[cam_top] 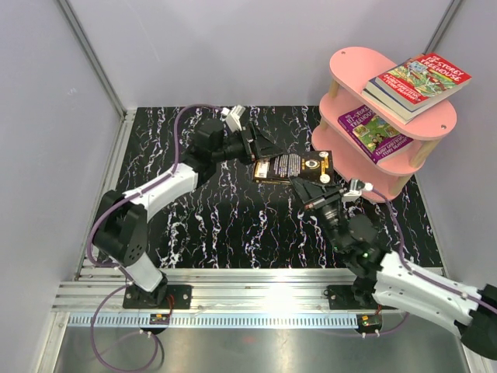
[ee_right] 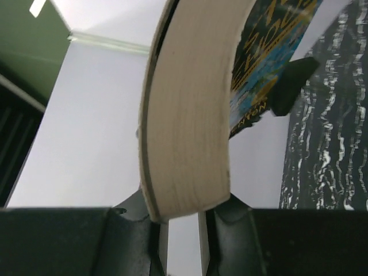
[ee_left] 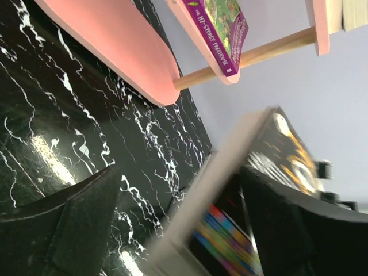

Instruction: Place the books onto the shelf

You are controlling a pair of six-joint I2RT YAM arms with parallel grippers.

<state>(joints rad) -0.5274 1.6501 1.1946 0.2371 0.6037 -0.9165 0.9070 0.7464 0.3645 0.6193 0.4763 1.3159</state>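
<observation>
A black-covered paperback [cam_top: 293, 166] hangs cover up and slightly bowed, one end clamped in the right pincer [cam_top: 312, 185], the other lying loose between the spread fingers of the left pincer [cam_top: 262, 154]. Just beyond the right pincer stands the pink three-tier shelf [cam_top: 349, 66], a purple Treehouse book [cam_top: 375, 132] flat on its middle board, a red Treehouse book [cam_top: 423, 76] stacked on a second book [cam_top: 392, 105] on top.

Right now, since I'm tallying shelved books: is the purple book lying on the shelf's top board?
No, the purple book lies on the middle board, one level lower.
</observation>
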